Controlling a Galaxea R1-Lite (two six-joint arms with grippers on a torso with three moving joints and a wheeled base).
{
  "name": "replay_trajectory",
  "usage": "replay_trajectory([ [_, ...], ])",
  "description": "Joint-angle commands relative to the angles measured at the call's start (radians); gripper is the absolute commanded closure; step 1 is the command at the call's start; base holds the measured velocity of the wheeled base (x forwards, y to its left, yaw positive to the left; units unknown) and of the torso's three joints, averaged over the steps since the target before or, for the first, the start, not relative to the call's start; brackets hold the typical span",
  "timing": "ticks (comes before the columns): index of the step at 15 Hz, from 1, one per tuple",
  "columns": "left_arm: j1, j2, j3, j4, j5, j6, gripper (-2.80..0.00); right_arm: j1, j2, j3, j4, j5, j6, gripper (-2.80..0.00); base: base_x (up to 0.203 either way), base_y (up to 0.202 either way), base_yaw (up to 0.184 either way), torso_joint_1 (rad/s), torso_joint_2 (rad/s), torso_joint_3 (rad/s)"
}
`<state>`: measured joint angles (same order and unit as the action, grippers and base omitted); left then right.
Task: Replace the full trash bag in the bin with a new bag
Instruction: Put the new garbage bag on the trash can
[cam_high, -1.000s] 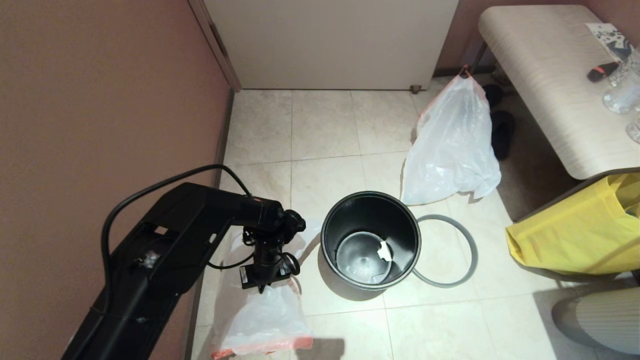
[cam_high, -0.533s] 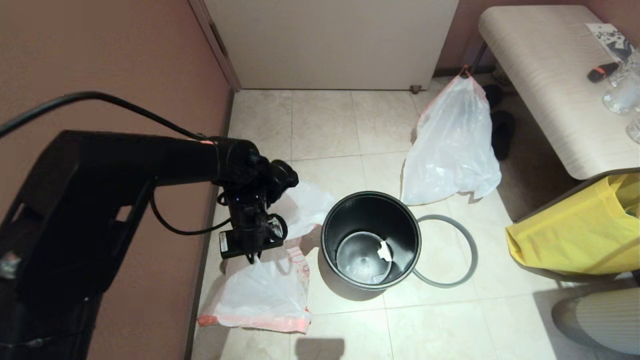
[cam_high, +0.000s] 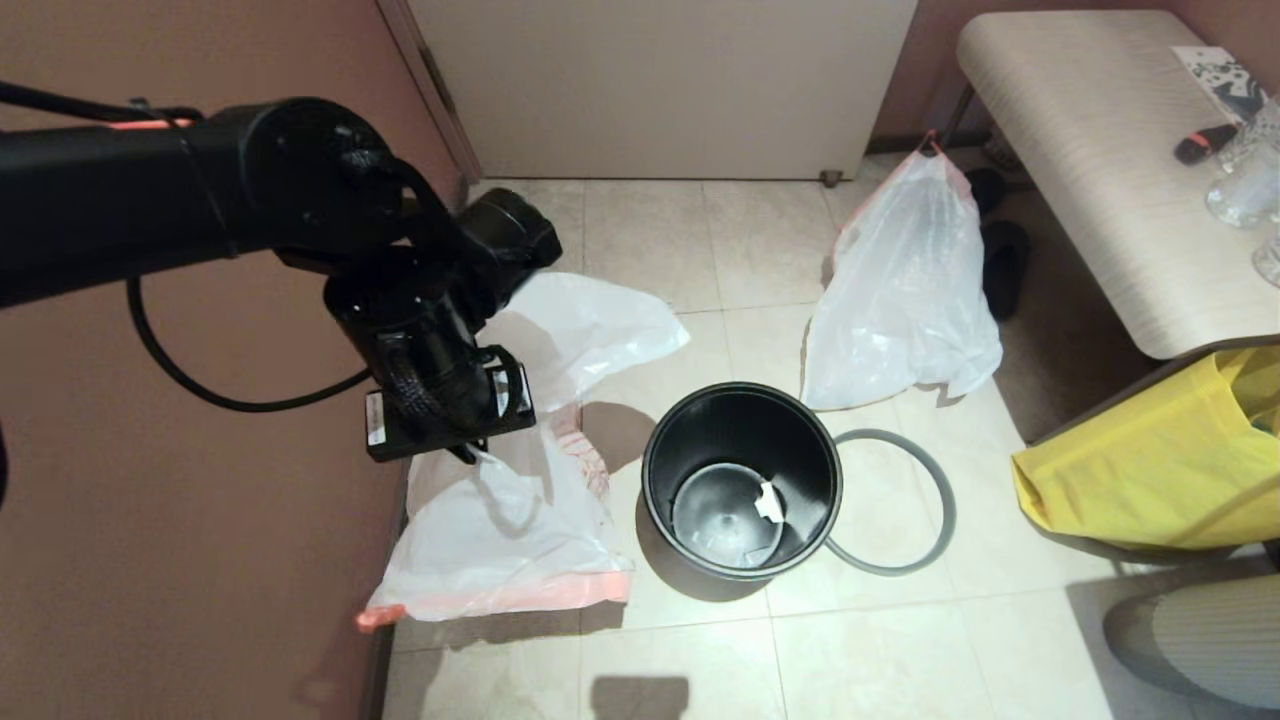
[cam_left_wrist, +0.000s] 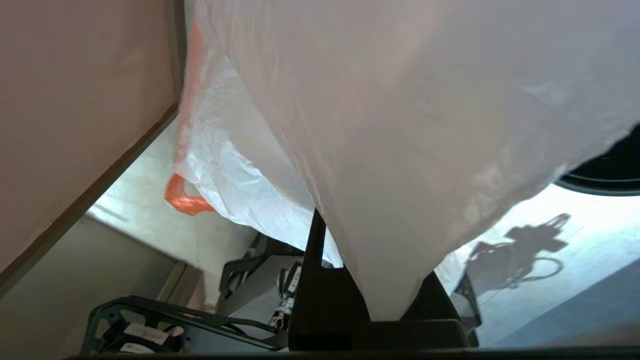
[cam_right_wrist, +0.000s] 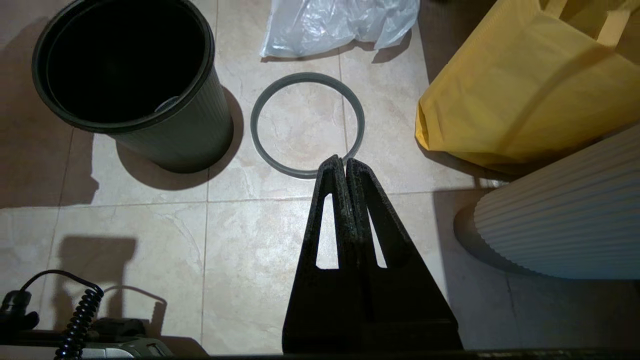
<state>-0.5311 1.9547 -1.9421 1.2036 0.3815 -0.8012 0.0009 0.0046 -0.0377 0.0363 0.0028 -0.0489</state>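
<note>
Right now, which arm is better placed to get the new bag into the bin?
Left. The left gripper is shut on the new bag, lifted beside the bin. The right gripper is shut and empty above the grey ring.

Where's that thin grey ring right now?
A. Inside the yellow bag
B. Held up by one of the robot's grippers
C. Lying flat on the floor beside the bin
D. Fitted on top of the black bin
C: the grey ring lies flat on the tiles right next to the bin, whose top rim is bare.
</note>
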Motion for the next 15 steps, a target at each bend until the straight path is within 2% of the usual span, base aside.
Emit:
replay_trajectory([
  [1,-0.005,-0.058,-0.003,0.003,0.005,-0.006,0.0,0.001,0.045,-0.063,0.015,0.003,0.003,0.0,0.0,0.0,0.0,0.0,0.0,0.0],
  [3,-0.028,-0.106,-0.004,-0.019,0.006,0.0,0.0,0.003,0.17,-0.156,0.027,0.006,0.012,0.0,0.0,0.0,0.0,0.0,0.0,0.0],
  [5,-0.039,-0.118,-0.004,-0.086,0.004,0.023,0.0,0.01,0.321,-0.264,0.029,0.017,0.046,0.0,0.0,0.0,0.0,0.0,0.0,0.0],
  [9,-0.038,-0.132,-0.006,-0.217,0.004,0.045,0.0,0.022,0.67,-0.46,0.011,0.097,0.169,0.0,0.0,0.0,0.0,0.0,0.0,0.0],
  [13,-0.042,-0.185,-0.011,-0.267,-0.011,0.051,0.0,0.034,1.042,-0.54,-0.162,0.262,0.327,0.0,0.0,0.0,0.0,0.0,0.0,0.0],
  [15,-0.047,-0.208,-0.011,-0.289,-0.029,0.053,0.0,0.069,1.222,-0.567,-0.282,0.309,0.384,0.0,0.0,0.0,0.0,0.0,0.0,0.0],
])
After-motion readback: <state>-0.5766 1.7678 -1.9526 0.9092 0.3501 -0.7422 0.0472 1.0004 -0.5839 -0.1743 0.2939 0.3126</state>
